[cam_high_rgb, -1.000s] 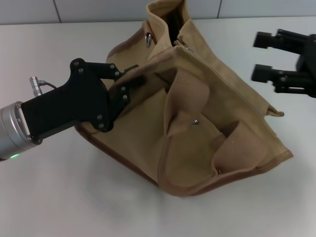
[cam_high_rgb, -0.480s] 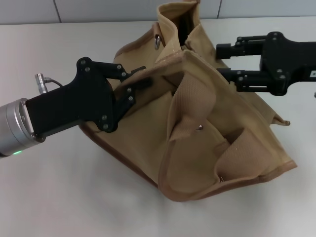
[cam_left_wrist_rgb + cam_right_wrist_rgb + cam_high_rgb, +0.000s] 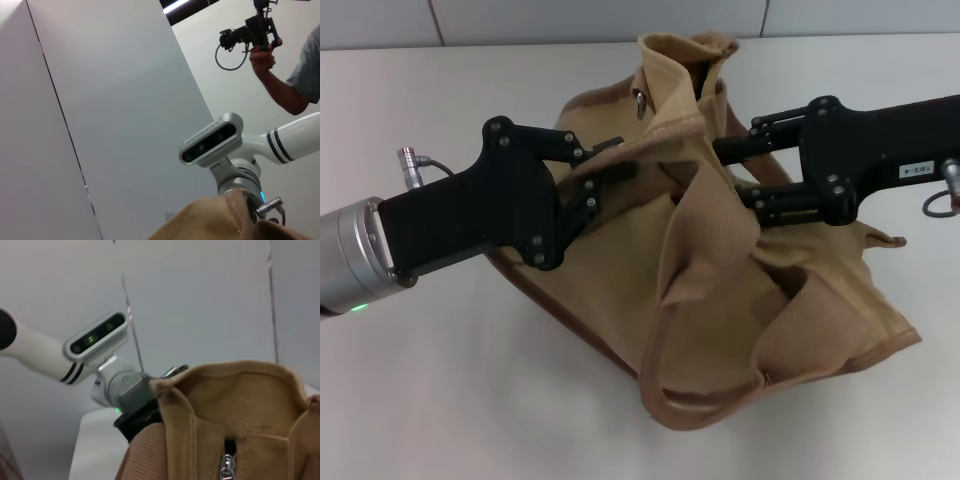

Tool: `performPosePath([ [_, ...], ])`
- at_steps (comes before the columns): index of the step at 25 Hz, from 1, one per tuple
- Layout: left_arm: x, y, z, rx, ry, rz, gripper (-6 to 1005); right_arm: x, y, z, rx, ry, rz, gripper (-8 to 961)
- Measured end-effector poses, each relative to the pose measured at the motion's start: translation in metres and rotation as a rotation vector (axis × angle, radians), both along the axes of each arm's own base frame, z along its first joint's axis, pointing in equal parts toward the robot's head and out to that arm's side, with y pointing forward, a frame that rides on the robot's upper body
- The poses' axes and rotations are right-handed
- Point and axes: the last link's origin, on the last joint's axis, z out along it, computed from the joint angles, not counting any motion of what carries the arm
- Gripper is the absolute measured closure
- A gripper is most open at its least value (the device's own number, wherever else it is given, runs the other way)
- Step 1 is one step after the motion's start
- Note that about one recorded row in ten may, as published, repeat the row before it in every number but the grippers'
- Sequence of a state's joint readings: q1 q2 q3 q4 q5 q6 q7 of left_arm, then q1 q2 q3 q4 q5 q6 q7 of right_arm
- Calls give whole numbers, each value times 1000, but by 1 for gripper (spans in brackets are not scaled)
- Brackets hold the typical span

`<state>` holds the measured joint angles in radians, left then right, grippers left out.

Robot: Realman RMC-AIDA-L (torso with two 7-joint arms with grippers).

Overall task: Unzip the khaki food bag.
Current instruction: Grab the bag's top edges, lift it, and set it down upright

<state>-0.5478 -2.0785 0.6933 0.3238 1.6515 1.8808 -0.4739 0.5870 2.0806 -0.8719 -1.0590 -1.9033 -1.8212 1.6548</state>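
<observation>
Two grippers are seen at the khaki food bag (image 3: 720, 260), which lies slumped on the white desk (image 3: 440, 400). The left gripper (image 3: 610, 165) is clamped shut on the bag's brown-trimmed left edge, below a metal ring (image 3: 641, 100). The right gripper (image 3: 735, 170) is set against the bag's upper right side, its jaws parted, with cloth and a webbing handle (image 3: 705, 235) between them. A silver zipper pull (image 3: 227, 467) is shown in the right wrist view.

White tabletop (image 3: 440, 400) beneath pale panelled walls (image 3: 115, 100).
</observation>
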Motion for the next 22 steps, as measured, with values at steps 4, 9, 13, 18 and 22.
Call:
performPosePath([
  [4,2,1,-1,-6,2,-10,942,-10,0,5,6,-45,16,357],
  [9,5,2,-2,-8,3,-20,942,-20,-2,-1,-16,-104,35,361],
  [13,6,3,-2,-10,2,-23,942,-24,-2,-12,-36,-167,45,365],
  [18,7,4,-3,-14,-1,-24,942,-27,1,-22,-34,-224,44,456],
  [22,8,4,-2,-11,-5,-22,941,-27,3,-23,-13,-236,36,547],
])
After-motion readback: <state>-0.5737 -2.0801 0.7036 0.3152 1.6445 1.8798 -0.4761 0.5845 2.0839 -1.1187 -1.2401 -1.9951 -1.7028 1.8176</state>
